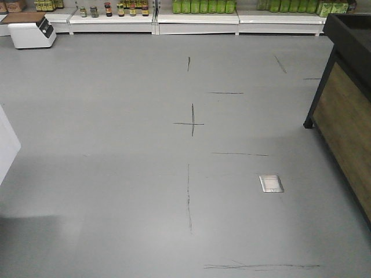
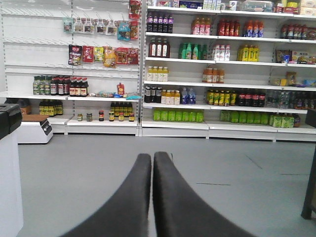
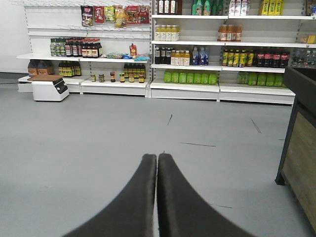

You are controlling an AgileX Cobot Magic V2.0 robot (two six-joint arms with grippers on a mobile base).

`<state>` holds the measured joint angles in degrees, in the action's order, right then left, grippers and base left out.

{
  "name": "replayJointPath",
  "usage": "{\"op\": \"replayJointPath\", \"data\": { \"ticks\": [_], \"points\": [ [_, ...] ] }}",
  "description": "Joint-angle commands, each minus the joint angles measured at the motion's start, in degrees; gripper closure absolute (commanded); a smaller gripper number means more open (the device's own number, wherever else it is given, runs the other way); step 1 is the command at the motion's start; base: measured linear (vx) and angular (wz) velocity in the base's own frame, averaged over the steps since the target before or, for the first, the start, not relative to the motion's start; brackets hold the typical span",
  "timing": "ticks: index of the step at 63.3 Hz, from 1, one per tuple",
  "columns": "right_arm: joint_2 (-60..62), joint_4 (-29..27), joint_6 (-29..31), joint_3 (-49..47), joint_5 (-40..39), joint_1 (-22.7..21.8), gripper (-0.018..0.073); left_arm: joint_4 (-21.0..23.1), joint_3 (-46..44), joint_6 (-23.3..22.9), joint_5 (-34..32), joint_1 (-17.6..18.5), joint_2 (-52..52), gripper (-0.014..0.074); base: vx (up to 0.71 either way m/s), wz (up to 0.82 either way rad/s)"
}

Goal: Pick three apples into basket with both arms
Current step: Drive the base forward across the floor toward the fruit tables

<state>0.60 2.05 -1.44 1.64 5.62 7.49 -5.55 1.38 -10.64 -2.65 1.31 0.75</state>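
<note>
At the bottom centre of each wrist view, the left pincer (image 2: 152, 157) and right pincer (image 3: 157, 158) are closed tip to tip, empty, above grey floor (image 1: 116, 174); apples and basket cannot be located.

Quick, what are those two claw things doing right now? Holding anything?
Left gripper: jaws closed, holding nothing.
Right gripper: jaws closed, holding nothing.

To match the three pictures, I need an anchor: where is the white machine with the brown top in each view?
Front view: the white machine, top left corner.
Left wrist view: left side, near mid-height.
Right wrist view: left side, upper part.
Shared landmark: the row of green bottles on the lowest shelf.
</note>
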Motion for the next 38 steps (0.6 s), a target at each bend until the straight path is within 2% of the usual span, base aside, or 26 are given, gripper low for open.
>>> {"op": "replayJointPath", "data": {
  "ticks": [1,38],
  "points": [
    [0.6,0.5,0.5,0.8,-4.4,-0.1,0.0568,0.6,1.3,-0.5,-3.9,-0.2,0.8,0.0603,0.04,0.07],
    [0.6,0.5,0.5,0.8,-4.4,-0.1,0.0568,0.6,1.3,-0.5,-3.9,-0.2,0.8,0.0603,0.03,0.01]
  ]
}}
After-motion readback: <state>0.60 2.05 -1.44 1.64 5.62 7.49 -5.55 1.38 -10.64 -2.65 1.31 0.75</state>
